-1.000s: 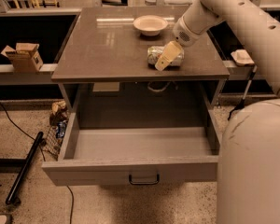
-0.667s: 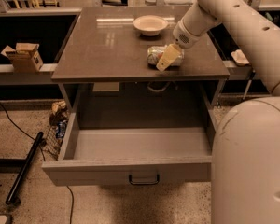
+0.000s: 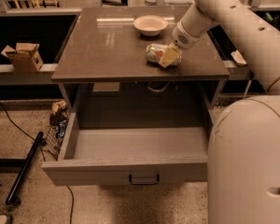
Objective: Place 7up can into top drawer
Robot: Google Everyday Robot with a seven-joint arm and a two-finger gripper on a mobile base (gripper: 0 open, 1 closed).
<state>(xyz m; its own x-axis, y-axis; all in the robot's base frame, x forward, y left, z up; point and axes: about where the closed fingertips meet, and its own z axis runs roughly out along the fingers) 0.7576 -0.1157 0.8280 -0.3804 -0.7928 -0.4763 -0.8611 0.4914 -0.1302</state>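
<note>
The 7up can lies on its side on the brown cabinet top, near the front right and just in front of the white bowl. My gripper reaches down from the upper right and is at the can's right end, touching or covering it. The top drawer is pulled fully out below the cabinet top. Its inside is bare grey and its dark handle is at the front centre.
A white bowl stands at the back of the cabinet top. My white arm and base fill the right side, next to the drawer's right edge. A cardboard box sits on the left ledge. A black pole and cables lie on the floor at left.
The arm's upper part has shifted slightly. The gripper stays at the can's right end, and the can has hardly moved on the cabinet top. The drawer stays open.
</note>
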